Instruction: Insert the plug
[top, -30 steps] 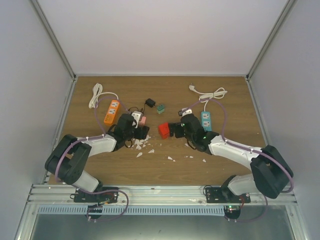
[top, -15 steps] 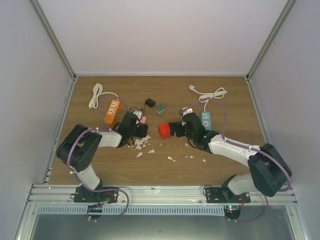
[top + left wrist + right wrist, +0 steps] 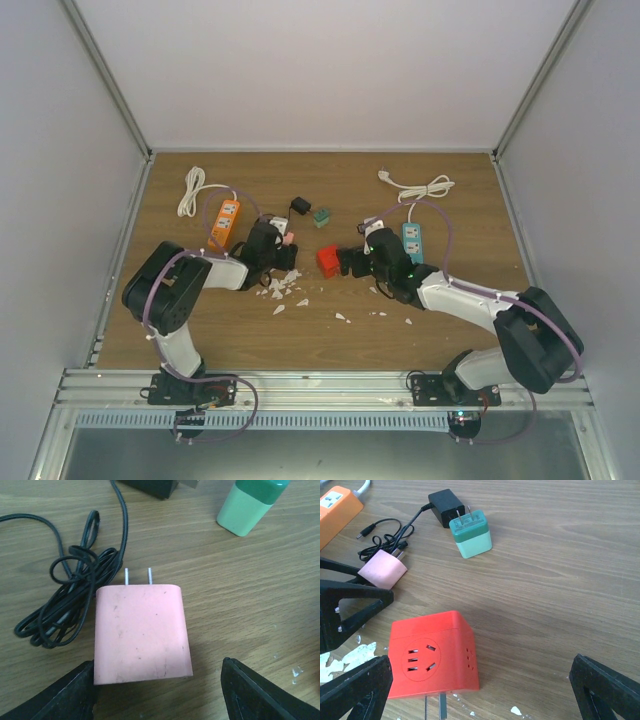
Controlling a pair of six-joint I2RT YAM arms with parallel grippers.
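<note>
A pink plug adapter (image 3: 142,632) lies flat on the wooden table, its two prongs pointing away. My left gripper (image 3: 159,690) is open and straddles the plug's near end; the left finger (image 3: 65,695) sits at the plug's corner and the right finger (image 3: 260,692) stands apart from it. In the top view the plug (image 3: 287,240) is just beyond the left gripper (image 3: 276,254). A red cube socket (image 3: 432,655) rests on the table with a socket face towards the right wrist camera. My right gripper (image 3: 482,690) is open, with the cube near its left finger (image 3: 355,690). The cube (image 3: 327,261) lies just left of the right gripper (image 3: 350,262).
A coiled black cable (image 3: 70,600), a black adapter (image 3: 445,507) and a green adapter (image 3: 471,534) lie beyond the plug. An orange power strip (image 3: 224,223) sits at the left and a blue one (image 3: 411,241) at the right, both with white cords. White flakes (image 3: 285,290) litter the table.
My left arm has lowered its gripper to the pink plug. The right gripper and the red cube have barely moved.
</note>
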